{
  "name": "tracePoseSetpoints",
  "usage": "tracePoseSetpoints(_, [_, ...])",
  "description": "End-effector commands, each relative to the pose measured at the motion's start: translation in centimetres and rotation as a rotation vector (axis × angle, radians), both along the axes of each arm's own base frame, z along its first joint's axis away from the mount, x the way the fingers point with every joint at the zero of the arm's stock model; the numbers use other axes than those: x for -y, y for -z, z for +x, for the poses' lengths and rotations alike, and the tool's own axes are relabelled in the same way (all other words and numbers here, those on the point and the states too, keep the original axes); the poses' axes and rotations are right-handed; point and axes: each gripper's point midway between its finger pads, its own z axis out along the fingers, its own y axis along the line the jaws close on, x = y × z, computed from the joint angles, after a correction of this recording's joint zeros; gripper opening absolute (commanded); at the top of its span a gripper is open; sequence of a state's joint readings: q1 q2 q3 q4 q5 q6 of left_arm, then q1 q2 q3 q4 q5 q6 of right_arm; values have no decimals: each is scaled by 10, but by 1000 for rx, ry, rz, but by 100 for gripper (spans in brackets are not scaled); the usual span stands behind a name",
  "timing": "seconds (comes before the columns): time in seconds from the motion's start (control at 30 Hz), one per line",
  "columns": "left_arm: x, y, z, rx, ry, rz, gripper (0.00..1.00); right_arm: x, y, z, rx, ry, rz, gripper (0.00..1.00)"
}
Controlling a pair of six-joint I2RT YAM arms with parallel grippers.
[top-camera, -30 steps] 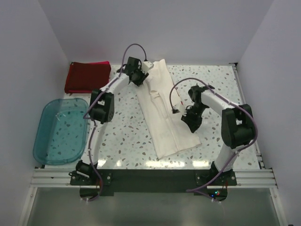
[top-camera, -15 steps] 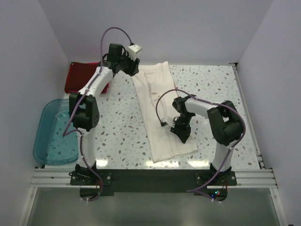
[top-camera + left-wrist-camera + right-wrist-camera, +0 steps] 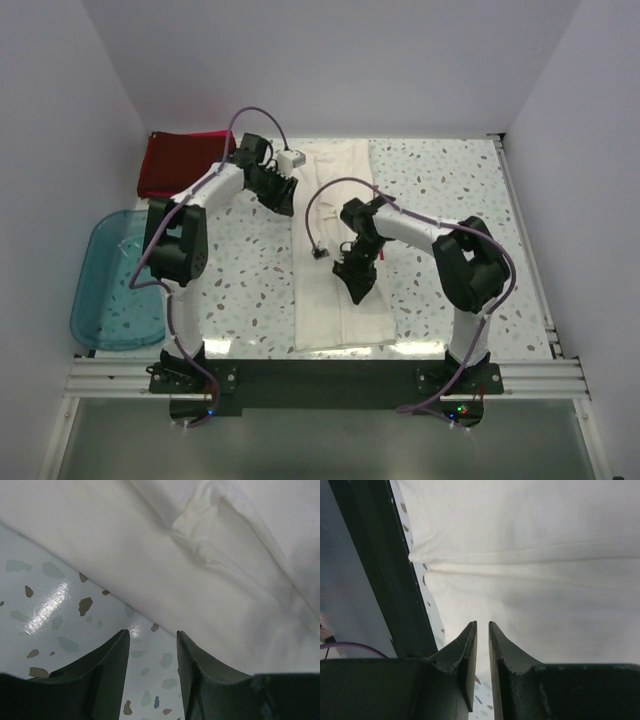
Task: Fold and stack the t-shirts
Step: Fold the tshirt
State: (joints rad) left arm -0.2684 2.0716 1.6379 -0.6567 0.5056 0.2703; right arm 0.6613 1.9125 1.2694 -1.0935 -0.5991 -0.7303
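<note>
Top external view: finds the cream-white t-shirt (image 3: 340,310) folded into a long narrow strip, laid down the middle of the counter (image 3: 250,280) from the far edge to near the front rail. Places the left hand (image 3: 283,192) low at the strip's left edge, toward its far end. Places the right hand (image 3: 356,285) on top of the strip, a little nearer than its middle. Puts a folded dark red t-shirt (image 3: 180,165) in the far-left corner, well apart from the cream one, and a teal tub (image 3: 120,280) at the left side nearer the front.

Left wrist view: shows the fingers (image 3: 110,670) spread apart, released, with only speckled counter in the gap. Shows the cream cloth's edge crossing just beyond the fingertips, with a small crumpled fold higher up.

Right wrist view: shows the fingers (image 3: 465,655) clenched down to a thin slit, with no cloth visibly caught between them. Fills most of the picture beyond the tips with cream cloth, one soft crease running across it. Catches a dark rail (image 3: 375,570) on the left, just beside the shirt's edge.
</note>
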Motion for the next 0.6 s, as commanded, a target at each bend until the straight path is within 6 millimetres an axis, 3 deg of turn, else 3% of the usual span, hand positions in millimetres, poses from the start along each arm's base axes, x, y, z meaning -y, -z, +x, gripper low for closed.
tracePoseSetpoints(0.0, [13,-25,5,45,13,-59,47,-8,-50,45,48,139,142,20])
tracePoseSetpoints(0.1, [20,-18,11,54,19,-67,46,-8,-69,104,178,250,178,20])
tracePoseSetpoints(0.13, [23,-12,12,45,20,-71,45,-7,-63,128,247,279,169,19])
tracePoseSetpoints(0.33, [28,4,30,39,0,-77,43,-10,-53,224,505,428,122,18])
tracePoseSetpoints(0.37, [30,3,35,47,0,-80,43,-6,-40,235,518,449,86,18])
tracePoseSetpoints(0.43, [31,7,40,37,6,-77,43,-9,-38,259,576,480,85,18])
tracePoseSetpoints(0.5, [31,13,42,26,13,-68,43,0,-22,273,594,510,25,18])
tracePoseSetpoints(0.57, [29,24,46,10,2,-43,43,5,-19,288,629,552,7,17])
